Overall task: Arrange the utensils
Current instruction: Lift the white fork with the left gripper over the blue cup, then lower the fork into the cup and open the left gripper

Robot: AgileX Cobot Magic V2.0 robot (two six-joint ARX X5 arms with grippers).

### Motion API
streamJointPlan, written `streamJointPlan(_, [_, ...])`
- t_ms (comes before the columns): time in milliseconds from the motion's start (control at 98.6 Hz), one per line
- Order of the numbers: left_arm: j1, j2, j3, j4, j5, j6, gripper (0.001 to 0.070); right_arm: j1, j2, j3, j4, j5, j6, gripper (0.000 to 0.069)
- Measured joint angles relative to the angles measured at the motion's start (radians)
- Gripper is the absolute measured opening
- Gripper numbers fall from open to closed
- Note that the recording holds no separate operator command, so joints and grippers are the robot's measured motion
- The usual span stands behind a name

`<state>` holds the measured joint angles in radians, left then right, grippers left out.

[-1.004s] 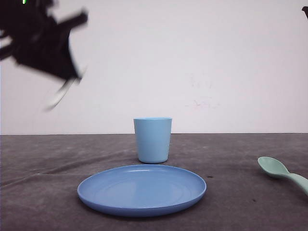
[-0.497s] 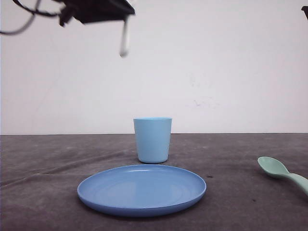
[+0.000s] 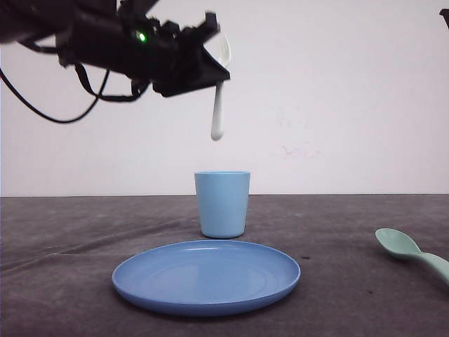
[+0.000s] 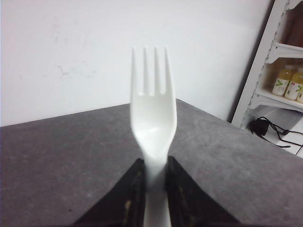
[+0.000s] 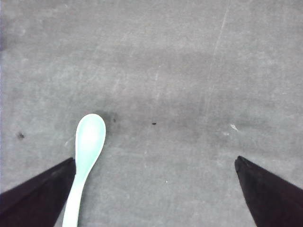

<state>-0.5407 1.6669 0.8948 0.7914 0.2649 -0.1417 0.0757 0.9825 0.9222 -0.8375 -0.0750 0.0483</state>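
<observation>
My left gripper [image 3: 212, 65] is shut on the white fork [image 3: 218, 105], high in the air just above the light blue cup [image 3: 222, 203]. The fork hangs upright with its handle end pointing down toward the cup's mouth. In the left wrist view the fork [image 4: 154, 113] rises with its four tines beyond the two black fingers, which clamp its neck at the gripper [image 4: 155, 164]. The mint-green spoon [image 3: 410, 250] lies on the table at the far right. My right gripper [image 5: 155, 161] hovers open over the table, the spoon [image 5: 87, 151] lying beside one finger.
A round blue plate [image 3: 207, 276] sits in front of the cup on the dark grey cloth-covered table [image 3: 70, 239]. A white wall stands behind. A white shelf with bottles [image 4: 284, 80] stands off past the table's edge.
The left arm has swung rightward and risen with the fork, from the upper left to a spot above the cup. The spoon, cup and plate have not moved.
</observation>
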Motion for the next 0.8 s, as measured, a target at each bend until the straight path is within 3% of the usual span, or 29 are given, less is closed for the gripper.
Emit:
streamJointPlan(172, [0.000,0.070,0.000,-0.002,0.000,0.029,0.0043,0.000,0.000,0.000,0.000,0.000,0.000,0.0680])
streamJointPlan(436, [-0.001,0.140,0.000,0.002,0.000,0.127,0.0043,0.000,0.000,0.000,0.000,0.000,0.000,0.0680])
streamJointPlan(801, [-0.006,0.201,0.000,-0.009,0.000,0.146,0.0043,0.000,0.000,0.000,-0.001,0.000,0.000,0.0680])
